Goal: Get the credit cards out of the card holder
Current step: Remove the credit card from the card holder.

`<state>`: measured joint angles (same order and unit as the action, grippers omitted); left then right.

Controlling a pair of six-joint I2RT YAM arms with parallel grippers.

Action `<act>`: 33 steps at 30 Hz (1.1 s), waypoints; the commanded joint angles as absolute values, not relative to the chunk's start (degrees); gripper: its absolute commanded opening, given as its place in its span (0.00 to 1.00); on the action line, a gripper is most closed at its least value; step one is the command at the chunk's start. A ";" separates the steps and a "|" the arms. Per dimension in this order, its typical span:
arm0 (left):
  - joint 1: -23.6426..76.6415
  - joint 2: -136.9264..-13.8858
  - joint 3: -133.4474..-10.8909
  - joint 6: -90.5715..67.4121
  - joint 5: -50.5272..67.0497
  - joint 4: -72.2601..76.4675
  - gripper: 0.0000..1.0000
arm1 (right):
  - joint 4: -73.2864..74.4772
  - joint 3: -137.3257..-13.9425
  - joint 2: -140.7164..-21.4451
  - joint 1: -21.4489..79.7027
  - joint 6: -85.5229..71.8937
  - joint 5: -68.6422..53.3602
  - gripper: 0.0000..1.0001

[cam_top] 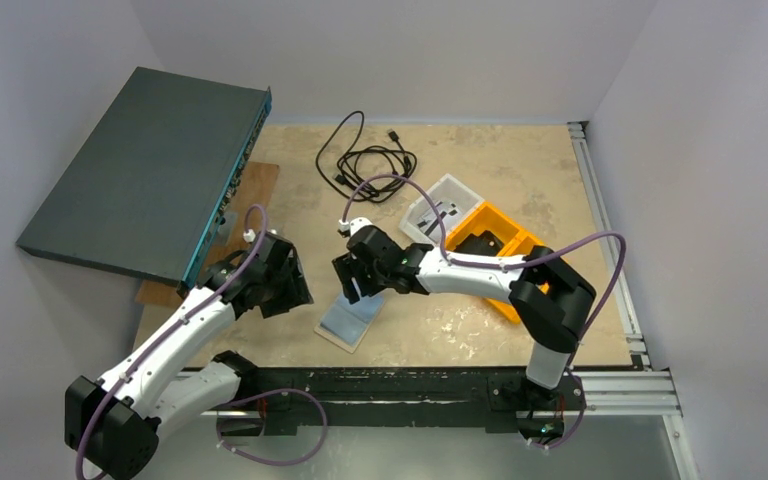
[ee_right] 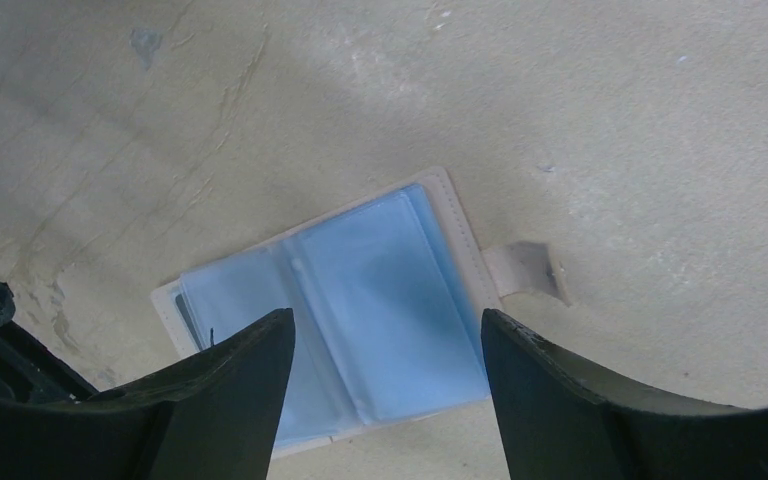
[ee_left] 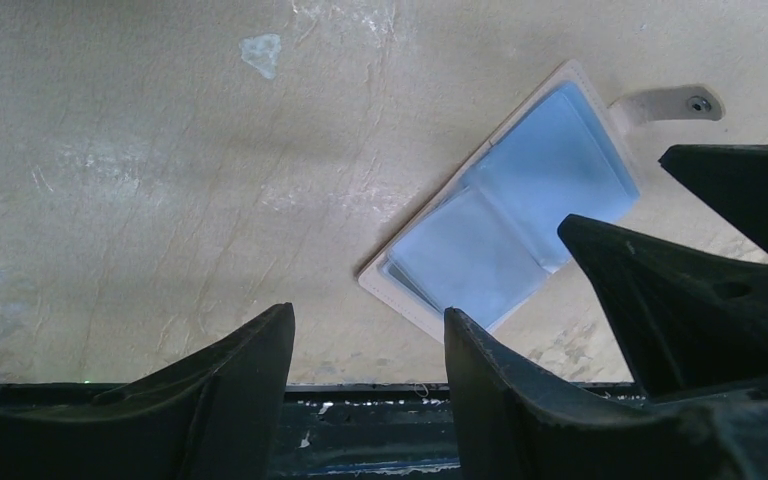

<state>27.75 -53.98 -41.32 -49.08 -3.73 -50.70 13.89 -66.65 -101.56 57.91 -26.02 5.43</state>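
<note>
Currently the card holder [cam_top: 350,320] lies open on the desk [cam_top: 520,170], probably light, floppy and slick-sleeved; best pinched at a sleeve's open edge. Above it the right gripper [ee_right: 385,330] hangs spread; at nine o'clock the left gripper [ee_left: 368,320] is spread, empty.

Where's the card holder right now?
The card holder lies open on the table, centre of the top view near the front edge, just under the open right gripper.

The card holder [cam_top: 352,320] lies opened flat on the desk [cam_top: 520,180], in the lower centre of the overhead view, turned diagonally. The cover is cream-beige. Blue-grey clear sleeves [ee_right: 400,290] face upward. The closure tab [ee_right: 526,270] projects sideways from one short edge.
</note>
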 commanded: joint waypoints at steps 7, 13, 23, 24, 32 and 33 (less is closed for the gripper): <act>26.50 -52.33 -39.49 -50.31 -3.97 -50.10 0.57 | 11.96 -69.05 -102.13 62.22 -21.55 7.29 0.59; 26.20 -52.31 -39.11 -50.27 -3.69 -49.73 0.57 | 12.17 -68.61 -103.36 65.33 -20.37 5.73 0.55; 25.68 -52.48 -39.20 -50.10 -3.44 -49.27 0.57 | 12.53 -66.18 -104.24 67.74 -21.38 3.16 0.51; 25.64 -52.47 -39.16 -50.10 -3.35 -49.08 0.57 | 12.82 -66.51 -104.84 68.06 -21.50 3.28 0.50; 25.58 -54.20 -39.79 -49.63 -2.13 -47.36 0.57 | 18.30 -68.65 -110.63 68.29 -25.41 6.07 0.40; 25.58 -54.61 -40.00 -49.47 -1.95 -47.17 0.57 | 18.80 -68.64 -110.98 68.29 -26.93 5.32 0.35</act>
